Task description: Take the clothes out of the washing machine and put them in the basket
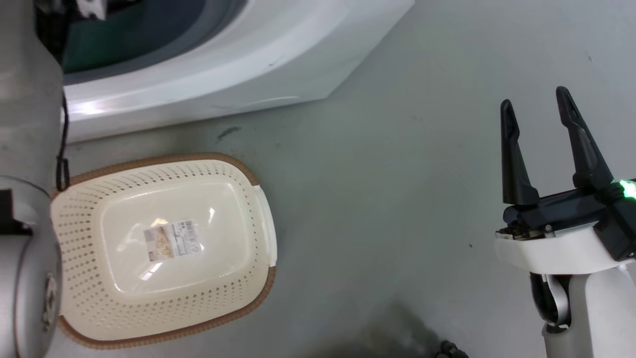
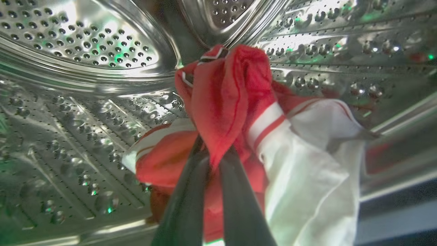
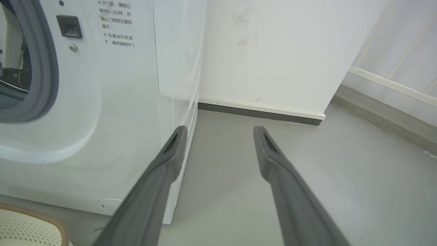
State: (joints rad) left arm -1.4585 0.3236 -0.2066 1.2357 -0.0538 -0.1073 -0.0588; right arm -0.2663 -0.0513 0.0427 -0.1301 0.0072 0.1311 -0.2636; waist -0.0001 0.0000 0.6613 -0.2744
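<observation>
The clothes [image 2: 235, 112] are inside the washing machine [image 1: 223, 74], in its shiny steel drum [image 2: 85, 44] full of little holes. The bundle stands tall. Its long way runs from the bottom of the left wrist view up to a red tip that points at the back of the drum. A white part hangs down on its right side. The left gripper [image 2: 215, 159] has its two dark fingers squeezed close together, with the red cloth pinched between them. The finger ends are hidden under the cloth.

In the head view the floor [image 1: 397, 199] is grey and smooth. The machine stands on it at the top left. The basket [image 1: 238, 278] sits on the floor in front of the machine, near it but not touching. Its long way runs about left to right. A sticker [image 1: 174, 241] lies flat on its bottom.

In the right wrist view a white wall [image 3: 273, 51] stands past the machine, with a dark strip along its foot.

The right gripper [image 1: 534, 102] hangs over the floor at the far right, well apart from the basket. Its fingers are spread wide and hold nothing.
</observation>
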